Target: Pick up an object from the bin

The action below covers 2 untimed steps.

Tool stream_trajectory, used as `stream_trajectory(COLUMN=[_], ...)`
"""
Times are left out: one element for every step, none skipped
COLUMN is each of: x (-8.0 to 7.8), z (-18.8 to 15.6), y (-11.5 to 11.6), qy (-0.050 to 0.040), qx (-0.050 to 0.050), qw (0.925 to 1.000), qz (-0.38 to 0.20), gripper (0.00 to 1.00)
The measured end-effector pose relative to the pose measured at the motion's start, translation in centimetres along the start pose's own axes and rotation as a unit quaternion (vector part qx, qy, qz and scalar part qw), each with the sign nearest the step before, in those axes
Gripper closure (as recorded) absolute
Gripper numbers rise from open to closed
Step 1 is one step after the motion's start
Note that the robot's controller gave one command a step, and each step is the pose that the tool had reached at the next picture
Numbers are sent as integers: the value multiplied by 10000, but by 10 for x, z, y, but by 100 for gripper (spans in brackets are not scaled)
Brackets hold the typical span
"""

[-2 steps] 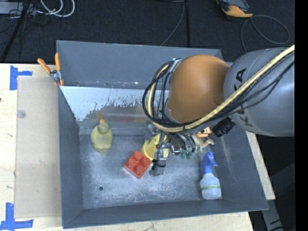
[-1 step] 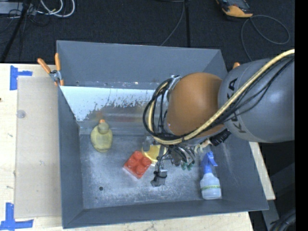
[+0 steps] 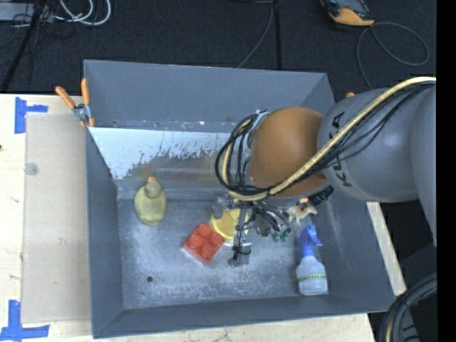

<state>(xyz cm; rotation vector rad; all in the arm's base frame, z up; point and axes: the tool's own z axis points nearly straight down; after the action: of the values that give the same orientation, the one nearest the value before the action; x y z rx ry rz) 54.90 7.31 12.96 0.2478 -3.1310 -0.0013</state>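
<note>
Camera view, from above and slightly to one side. The grey metal bin (image 3: 206, 98) has sloped walls and a flat floor dusted with pale specks. The arm (image 3: 388, 155) enters from the right. Its wrist carries a rounded orange cover (image 3: 285, 148), with black and yellow cables (image 3: 231, 155) looped along the cover's left side. The wrist hangs over the middle of the bin.

The gripper (image 3: 240, 254) points down from under the cover, its tip low over the floor near the centre. Whether the pincer is open or closed cannot be told, and nothing can be seen held in it.

The nearest thing is a red block (image 3: 203, 243) with raised studs on top, lying flat on the floor just left of the gripper's tip. Whether the two touch cannot be told. A flat yellow piece (image 3: 226, 224) lies just beyond the red block, on its far right side and partly under the wrist. A few small things (image 3: 283, 226), too small to name, sit in the shadow of the cover to the gripper's right.

A squat yellow-green bottle (image 3: 150, 202) stands upright on the left of the floor, well apart from the gripper. A white spray bottle (image 3: 311, 268) with a blue nozzle lies on the right of the floor, its nozzle pointing toward the far side.
</note>
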Motion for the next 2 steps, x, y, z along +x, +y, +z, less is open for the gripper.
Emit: stream_trajectory(x=[-26,-11], z=[32,60], y=[-4,8], qy=[3,8], qx=[5,-11], qw=[9977,9563], qz=[-685,-2923], gripper=[0,100])
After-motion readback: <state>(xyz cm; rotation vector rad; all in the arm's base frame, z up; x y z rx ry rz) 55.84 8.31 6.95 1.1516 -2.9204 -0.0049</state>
